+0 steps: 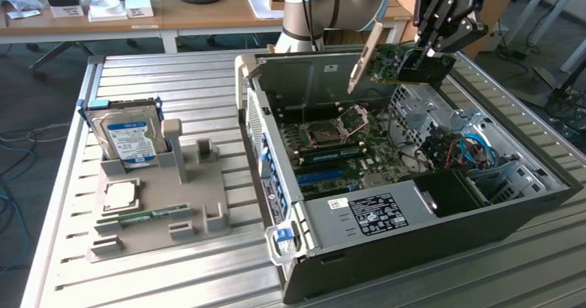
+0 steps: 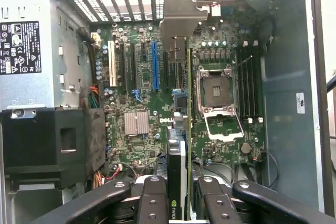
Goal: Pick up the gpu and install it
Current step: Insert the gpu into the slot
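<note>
Exterior view, hand: I see my hand (image 1: 421, 57) pinching the gpu (image 1: 389, 62), holding it above the open computer case (image 1: 403, 246) on the table (image 1: 165, 280).
Wrist view, gpu: edge-on between my fingers (image 2: 155, 198), over the motherboard (image 2: 136, 93).

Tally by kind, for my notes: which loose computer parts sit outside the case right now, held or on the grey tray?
gpu: 1, gripped by the hand above the case
hard drive: 1, upright in the tray
memory stick: 1, flat in the tray
pale square part: 1, flat in the tray
Total: 4
</note>
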`<state>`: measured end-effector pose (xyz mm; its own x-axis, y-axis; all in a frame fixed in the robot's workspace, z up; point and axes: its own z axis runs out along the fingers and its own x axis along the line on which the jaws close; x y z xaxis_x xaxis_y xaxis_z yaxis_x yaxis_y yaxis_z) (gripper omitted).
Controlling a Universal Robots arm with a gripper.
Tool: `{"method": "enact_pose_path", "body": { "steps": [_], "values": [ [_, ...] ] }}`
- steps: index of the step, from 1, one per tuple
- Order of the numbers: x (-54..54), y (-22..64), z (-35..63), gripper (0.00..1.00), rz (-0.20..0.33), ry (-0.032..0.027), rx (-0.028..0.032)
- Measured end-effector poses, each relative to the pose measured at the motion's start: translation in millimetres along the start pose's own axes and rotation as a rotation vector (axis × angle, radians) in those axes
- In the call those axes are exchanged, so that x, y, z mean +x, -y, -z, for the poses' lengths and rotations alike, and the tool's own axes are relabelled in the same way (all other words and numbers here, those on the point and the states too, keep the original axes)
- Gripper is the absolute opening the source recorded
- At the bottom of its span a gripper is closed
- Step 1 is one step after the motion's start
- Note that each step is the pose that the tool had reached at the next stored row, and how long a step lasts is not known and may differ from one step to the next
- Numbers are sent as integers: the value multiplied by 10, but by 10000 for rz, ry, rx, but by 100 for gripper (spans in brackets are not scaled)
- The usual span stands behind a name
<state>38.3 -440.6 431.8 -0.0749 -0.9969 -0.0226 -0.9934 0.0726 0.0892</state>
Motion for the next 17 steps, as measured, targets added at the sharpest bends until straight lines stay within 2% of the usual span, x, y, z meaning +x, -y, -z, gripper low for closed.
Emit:
{"method": "enact_pose_path", "body": {
  "steps": [5, 17],
  "values": [
    [-1, 0, -3, 27, 369, -33, -8],
    [-1, 2, -19, 27, 2281, -203, -52]
  ]
}}
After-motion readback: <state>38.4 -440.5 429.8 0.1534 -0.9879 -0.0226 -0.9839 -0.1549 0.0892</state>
